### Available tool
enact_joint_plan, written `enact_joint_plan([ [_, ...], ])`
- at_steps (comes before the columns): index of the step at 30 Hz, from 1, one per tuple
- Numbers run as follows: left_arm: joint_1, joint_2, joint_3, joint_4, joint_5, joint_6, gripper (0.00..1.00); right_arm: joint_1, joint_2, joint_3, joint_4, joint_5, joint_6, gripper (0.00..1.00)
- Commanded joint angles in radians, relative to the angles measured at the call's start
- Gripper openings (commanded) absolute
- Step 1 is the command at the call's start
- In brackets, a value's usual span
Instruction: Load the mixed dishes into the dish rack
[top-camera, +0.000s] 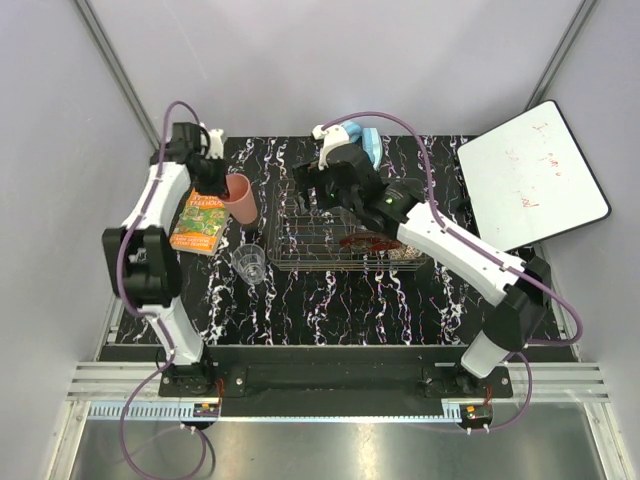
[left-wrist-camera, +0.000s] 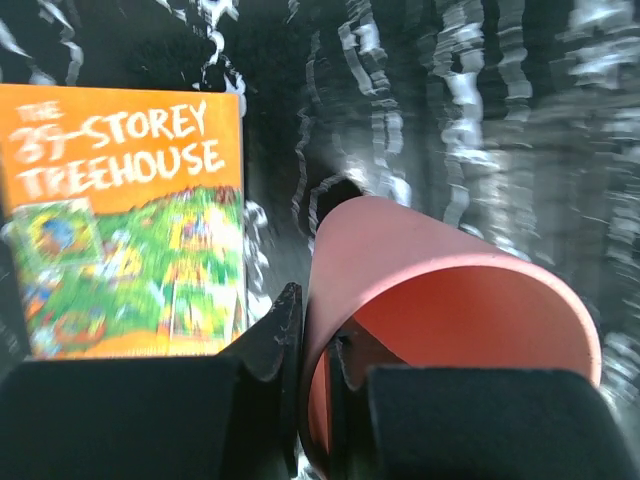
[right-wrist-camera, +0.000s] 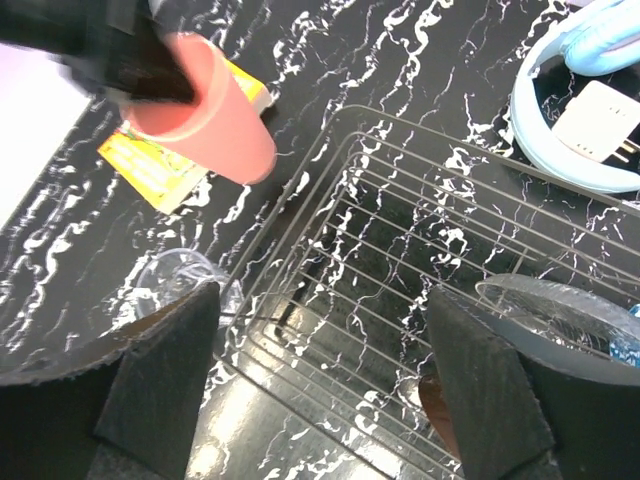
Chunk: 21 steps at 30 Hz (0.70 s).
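Note:
My left gripper (top-camera: 214, 176) is shut on the rim of the pink plastic cup (top-camera: 240, 200), one finger inside and one outside, and holds it tilted left of the dish rack (top-camera: 290, 245). The left wrist view shows the gripper (left-wrist-camera: 320, 375) on the cup (left-wrist-camera: 440, 270). My right gripper (top-camera: 335, 190) is open and empty over the rack's left half (right-wrist-camera: 400, 230), and its own view shows it (right-wrist-camera: 320, 380). The clear glass tumbler (top-camera: 250, 263) stands upright by the rack's front-left corner. A clear glass plate (right-wrist-camera: 560, 310) and the red floral plate (top-camera: 365, 243) sit in the rack's right part.
The orange-green booklet (top-camera: 198, 222) lies left of the cup. The light blue curved object sits behind the rack, partly under my right arm. The white board (top-camera: 530, 175) lies at the far right.

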Motion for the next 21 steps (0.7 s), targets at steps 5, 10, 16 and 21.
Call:
enact_joint_plan([
  [5, 0.175, -0.481, 0.012, -0.140, 0.462, -0.144, 0.00, -0.015, -0.255, -0.189, 0.254, -0.236, 0.127, 1.00],
  [10, 0.171, -0.541, -0.075, -0.201, 0.960, -0.256, 0.00, -0.044, -0.442, -0.451, 0.684, -0.563, 0.305, 1.00],
  [16, 0.060, -0.569, -0.212, -0.158, 1.258, -0.281, 0.00, -0.054, -0.470, -0.630, 1.020, -0.723, 0.543, 1.00],
  [21, 0.022, -0.544, -0.185, -0.138, 1.352, -0.290, 0.00, -0.056, -0.461, -0.683, 1.093, -0.754, 0.600, 1.00],
])
